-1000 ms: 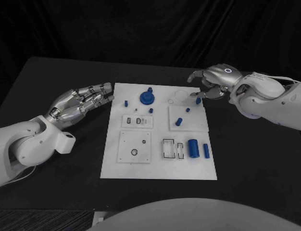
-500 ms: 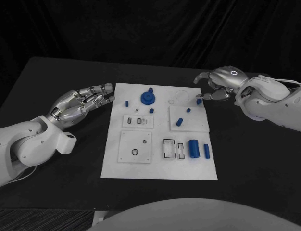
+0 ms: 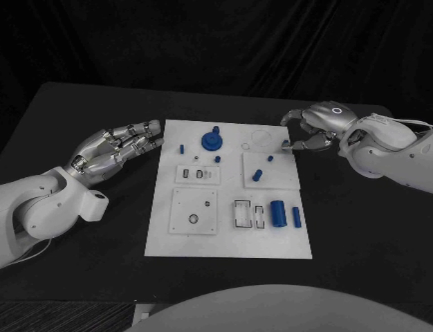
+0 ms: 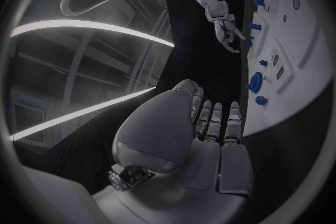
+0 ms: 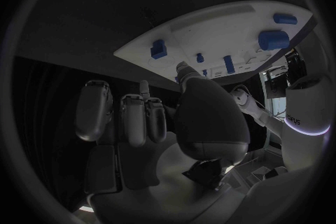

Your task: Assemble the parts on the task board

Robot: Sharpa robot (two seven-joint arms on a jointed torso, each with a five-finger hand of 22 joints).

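The white task board point(image 3: 177, 235) lies in the middle of the black table. On it are a round blue part point(image 3: 212, 142) near the far edge, a small blue peg point(image 3: 259, 174) on the right square plate, and two blue cylinders point(image 3: 279, 214) at the near right. My left hand point(image 3: 117, 147) hovers by the board's far left edge, fingers stretched out and holding nothing. My right hand point(image 3: 315, 128) hangs at the far right corner with fingers curled in and a fingertip at the board's edge. In the right wrist view a small blue piece point(image 5: 159, 49) sits on the board point(image 5: 210, 33) just beyond the thumb.
Bare black table runs along both long sides of the board and in front of it. Recessed slots and a small plate with a hole point(image 3: 194, 219) take up the board's near left.
My right hand has drifted slightly right and toward me along the board's right edge. The small blue piece seen at its fingertips is still in view. The left hand has not moved.
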